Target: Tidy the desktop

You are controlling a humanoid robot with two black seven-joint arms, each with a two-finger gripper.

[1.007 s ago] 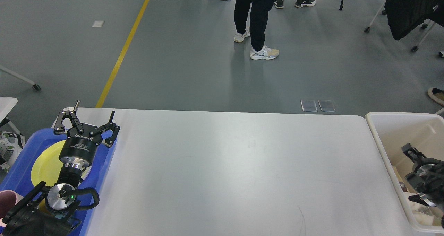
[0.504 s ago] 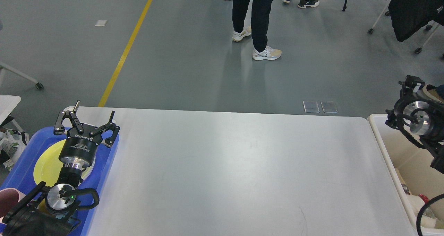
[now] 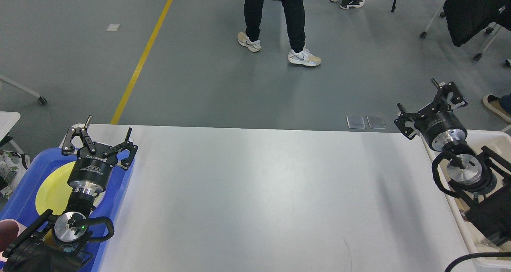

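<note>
The desktop (image 3: 255, 196) fills the lower middle of the view, between a blue tray (image 3: 28, 172) at its left end and a cream bin (image 3: 485, 138) at its right end. A second ago the right arm was down inside the bin with only its wrist showing; now it is raised above the bin's near wall, and the right gripper (image 3: 430, 102) hangs over the table's far right corner, fingers spread wide with nothing between them. The left gripper (image 3: 100, 134) has not moved: it sits over the tray's far edge, fingers splayed and empty. Beyond the table, a person (image 3: 275, 20) has stepped leftward on the grey floor.

The left arm covers much of a yellow plate (image 3: 50, 190) in the tray. The right arm hides most of the bin's inside, and its contents cannot be made out. A pinkish thing (image 3: 7, 231) at the lower left edge is cut off and cannot be identified.
</note>
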